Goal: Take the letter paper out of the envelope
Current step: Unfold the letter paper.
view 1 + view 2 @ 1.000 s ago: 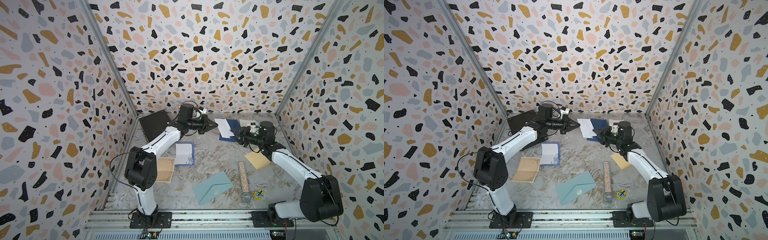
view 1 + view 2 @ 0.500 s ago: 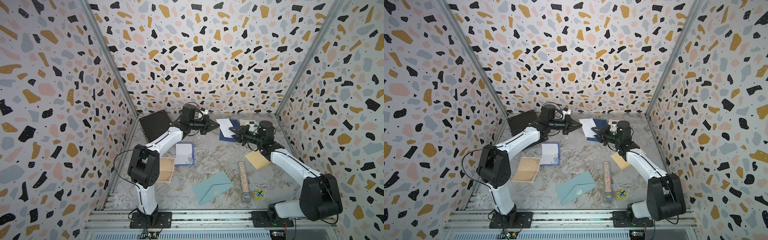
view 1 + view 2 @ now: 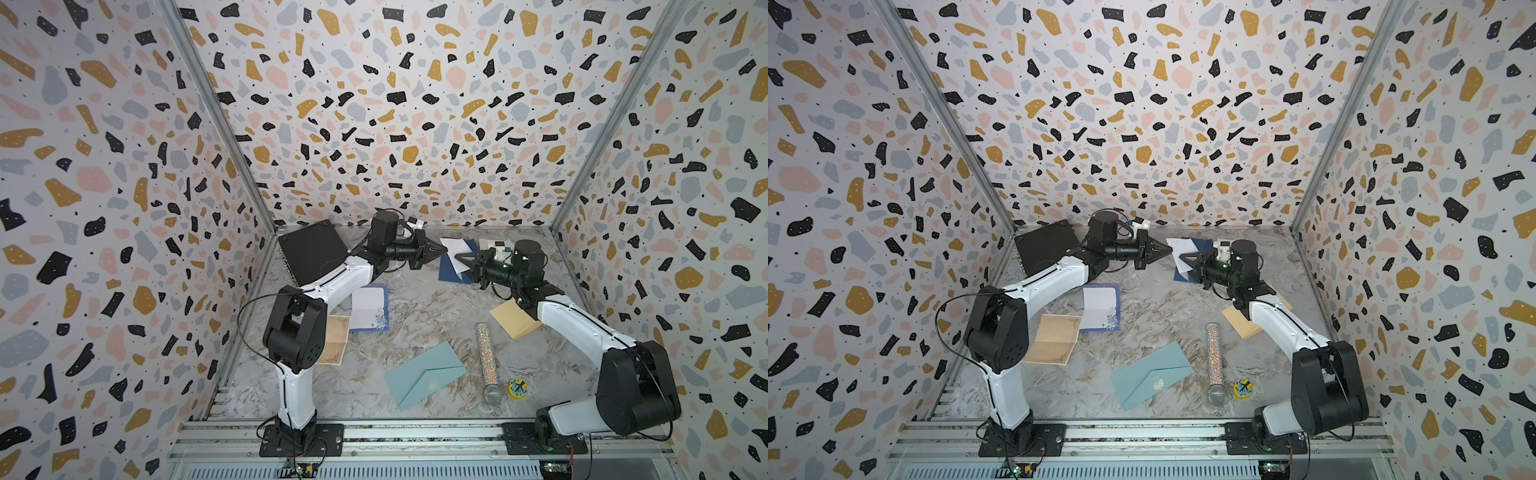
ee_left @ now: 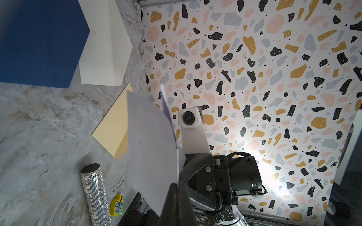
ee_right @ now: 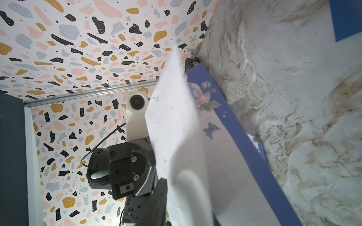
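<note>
My left gripper (image 3: 444, 249) (image 3: 1169, 249) is shut on the edge of the folded letter paper, holding it up near the back wall. Its printed side (image 5: 213, 125) with a blue border, flowers and a butterfly shows just behind the white sheet. The right gripper (image 3: 460, 258) (image 3: 1183, 261) faces the left one from the other side. One of its dark fingers (image 5: 160, 195) lies against the sheet. The other is hidden behind the paper, so I cannot see if the jaws have met.
A navy envelope (image 3: 451, 276) and white sheet (image 4: 105, 49) lie under the grippers. Also on the table are a teal envelope (image 3: 424, 374), glitter tube (image 3: 486, 357), yellow clock (image 3: 518, 387), tan envelope (image 3: 515, 320), tan letter (image 3: 336, 340), blue-bordered card (image 3: 368, 307) and black board (image 3: 311, 249).
The left gripper has carried the letter paper a little to the right. The right gripper has come in from the right to meet it, its jaws narrowing around the paper.
</note>
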{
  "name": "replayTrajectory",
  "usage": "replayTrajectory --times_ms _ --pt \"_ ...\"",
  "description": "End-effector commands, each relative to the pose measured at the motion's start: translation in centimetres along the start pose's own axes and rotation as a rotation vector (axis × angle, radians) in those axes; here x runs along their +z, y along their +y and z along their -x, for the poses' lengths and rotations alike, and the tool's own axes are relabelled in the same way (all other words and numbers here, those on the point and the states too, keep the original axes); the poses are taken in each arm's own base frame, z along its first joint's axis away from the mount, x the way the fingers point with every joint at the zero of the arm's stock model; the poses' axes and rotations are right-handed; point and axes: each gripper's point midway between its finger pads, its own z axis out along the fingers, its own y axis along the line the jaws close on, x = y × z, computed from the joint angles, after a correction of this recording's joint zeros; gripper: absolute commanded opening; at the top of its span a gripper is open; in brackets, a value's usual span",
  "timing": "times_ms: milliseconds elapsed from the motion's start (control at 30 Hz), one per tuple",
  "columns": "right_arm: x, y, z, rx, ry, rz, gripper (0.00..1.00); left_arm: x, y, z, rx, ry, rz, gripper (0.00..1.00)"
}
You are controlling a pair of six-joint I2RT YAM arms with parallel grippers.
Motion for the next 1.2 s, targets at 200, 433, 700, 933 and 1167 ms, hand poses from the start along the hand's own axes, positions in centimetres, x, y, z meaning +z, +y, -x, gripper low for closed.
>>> replayTrajectory --times_ms 200,433,700,933,1167 --pt "-0.9 1.0 -1.0 -0.154 0.027 -0.076 0.05 0.3 -1.0 0.0 0.031 -0.006 -0.031 0.00" --pt "-3.7 0.1 -0.9 -0.526 0.014 -0.346 0.00 -1.4 -1.5 0.1 -0.041 -0.060 0.064 0.42" --pt "-5.6 0.1 0.3 -1.209 -0.083 -0.559 0.00 -3.5 -0.9 0.6 -0.259 -0.142 0.112 0.55" --pt "-5.0 1.4 -2.0 -1.893 -0.193 -0.403 0.00 -4.0 0.0 -0.8 -0.376 -0.127 0.139 0.64" --pt "-4.8 -0.8 -4.3 -2.151 -0.005 -0.399 0.00 -3.8 0.9 -3.5 -0.367 -0.035 0.185 0.72"
